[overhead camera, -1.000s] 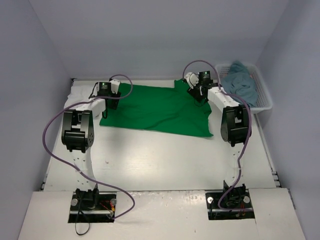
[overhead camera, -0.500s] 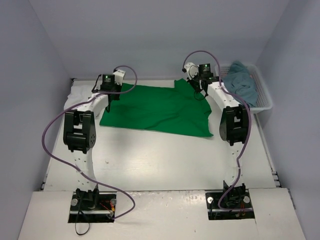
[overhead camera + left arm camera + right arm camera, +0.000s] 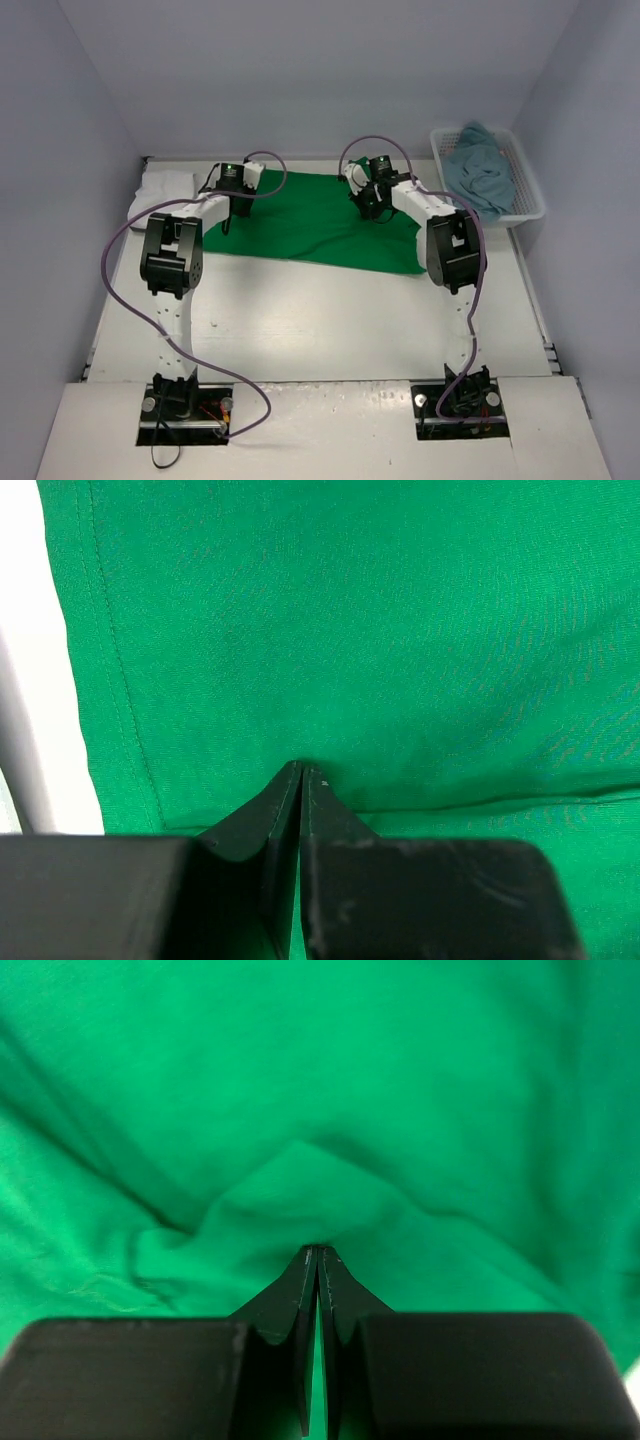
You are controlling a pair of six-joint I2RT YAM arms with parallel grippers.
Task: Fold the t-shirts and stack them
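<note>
A bright green t-shirt (image 3: 310, 228) lies spread across the far half of the table. My left gripper (image 3: 231, 208) is down on its far left part, jaws shut with a fold of green cloth (image 3: 330, 660) pinched at the tips (image 3: 302, 768). On the shirt's far right part, my right gripper (image 3: 368, 206) is also shut, and the cloth (image 3: 300, 1190) bunches up into a ridge at its tips (image 3: 319, 1250). A white t-shirt (image 3: 165, 185) lies at the far left corner. A dull teal-blue t-shirt (image 3: 480, 168) is heaped in the basket.
A white plastic lattice basket (image 3: 530, 200) stands at the far right, against the wall. Purple cables loop from both arms over the table. Grey walls close in the table on three sides.
Both grippers have closed on the green t-shirt and moved inward and towards me. The shirt's far corners lie about where they were.
</note>
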